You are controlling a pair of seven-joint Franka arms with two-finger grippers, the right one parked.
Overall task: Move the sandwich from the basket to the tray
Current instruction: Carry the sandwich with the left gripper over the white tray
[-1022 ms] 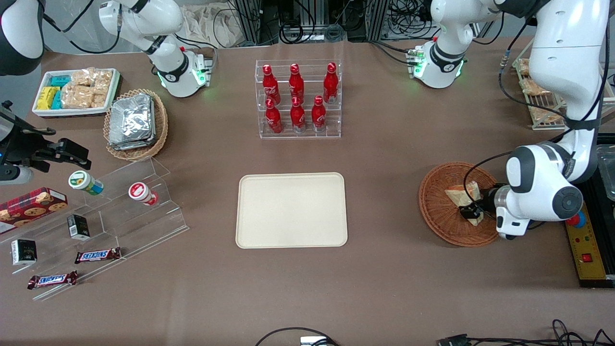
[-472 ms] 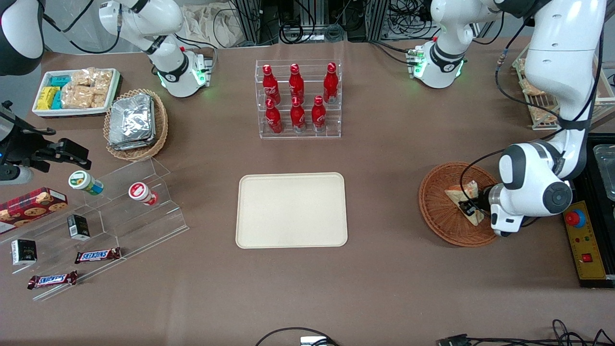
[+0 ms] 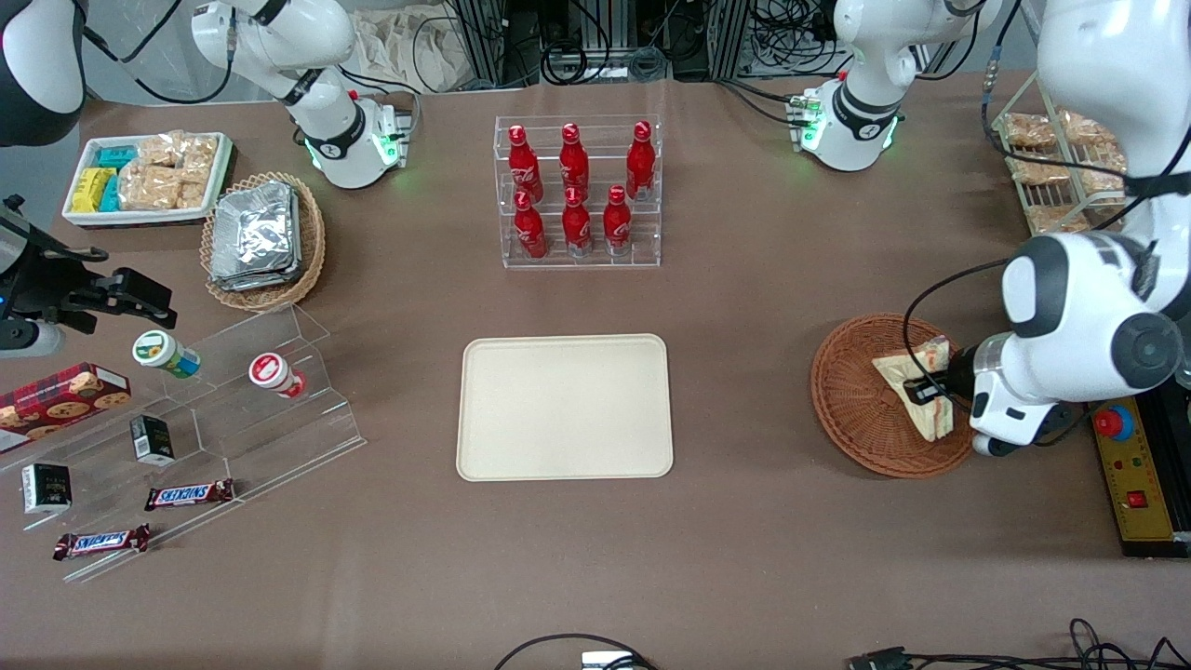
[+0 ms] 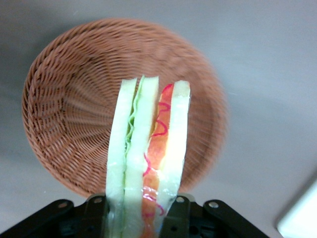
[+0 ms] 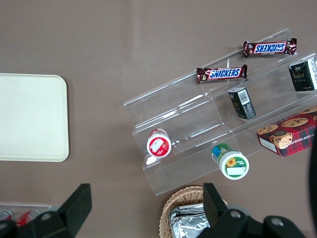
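Observation:
My left gripper (image 3: 929,391) is shut on the sandwich (image 3: 916,383), a pale wedge in clear wrap with green and red-orange filling along its edge. The wrist view shows the sandwich (image 4: 146,158) upright between the two black fingers (image 4: 176,213), lifted above the round reddish-brown wicker basket (image 4: 64,114). In the front view the basket (image 3: 856,400) sits toward the working arm's end of the table, with nothing else in it. The cream-beige rectangular tray (image 3: 565,407) lies bare at the table's middle, well apart from the basket. The right wrist view also shows the tray (image 5: 29,116).
A clear rack of red bottles (image 3: 577,191) stands farther from the camera than the tray. A yellow control box with a red button (image 3: 1130,465) lies beside the basket. A wire rack of bagged snacks (image 3: 1051,177) is near the working arm. Acrylic steps with snacks (image 3: 186,428) lie toward the parked arm's end.
The gripper has risen with the sandwich held in it, lifting it off the basket floor. The arm's wrist and elbow have swung upward and slightly away from the tray.

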